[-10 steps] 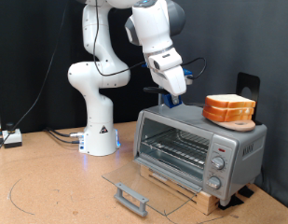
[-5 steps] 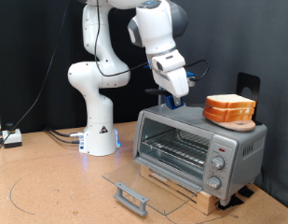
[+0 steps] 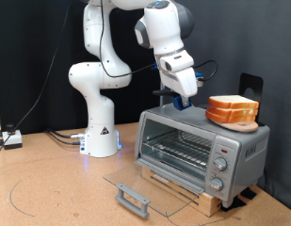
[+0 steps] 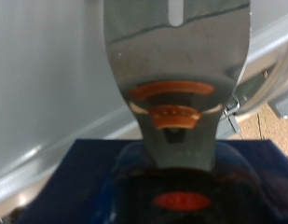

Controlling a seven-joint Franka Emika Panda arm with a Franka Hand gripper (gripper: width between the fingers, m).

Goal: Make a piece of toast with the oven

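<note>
The silver oven [image 3: 241, 146] stands at the exterior view's right on a wooden base. Its glass door [image 3: 150, 182] lies open and flat, with the handle [image 3: 133, 199] toward the front, and the wire rack [image 3: 179, 148] shows inside with nothing on it. The stack of slices of toast [image 3: 232, 104], with an orange-brown crust, rests on a small wooden stand on the oven's top right. My gripper [image 3: 183, 103] hangs just above the oven's top, a short way to the left of the toast, and holds a metal spatula. The wrist view is blurred: grey metal with an orange reflection [image 4: 173, 91].
The white arm base [image 3: 100, 132] stands to the left of the oven, with cables [image 3: 62, 137] trailing left to a box [image 3: 11, 139]. A black stand [image 3: 250, 85] rises behind the oven. Round knobs [image 3: 220, 165] line the oven's right panel.
My gripper has moved to the right along the oven's top, closer to the toast. The toast and the oven door have not moved.
</note>
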